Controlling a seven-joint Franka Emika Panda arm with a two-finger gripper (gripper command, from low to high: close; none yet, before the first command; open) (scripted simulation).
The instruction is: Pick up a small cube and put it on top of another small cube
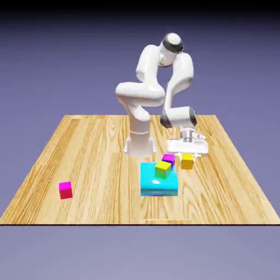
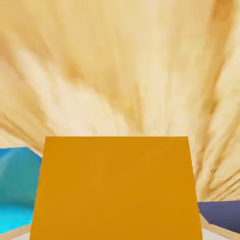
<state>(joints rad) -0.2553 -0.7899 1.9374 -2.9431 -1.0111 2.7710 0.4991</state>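
Note:
The small orange cube (image 1: 187,161) with a yellower top sits low over the wood just to the exterior view's right of the flat cyan block (image 1: 158,183). My gripper (image 1: 187,155) is tilted well over, reaching forward to it, and its fingers are shut on the cube's sides. In the hand view the orange cube (image 2: 117,187) fills the lower middle and hides both fingertips. I cannot tell whether the cube still touches the table.
A yellow-green cube (image 1: 162,169) rests on the cyan block, with a magenta cube (image 1: 169,159) just behind it. Another magenta cube (image 1: 65,190) lies far off at the exterior view's left. The cyan block (image 2: 16,187) shows at the hand view's lower left.

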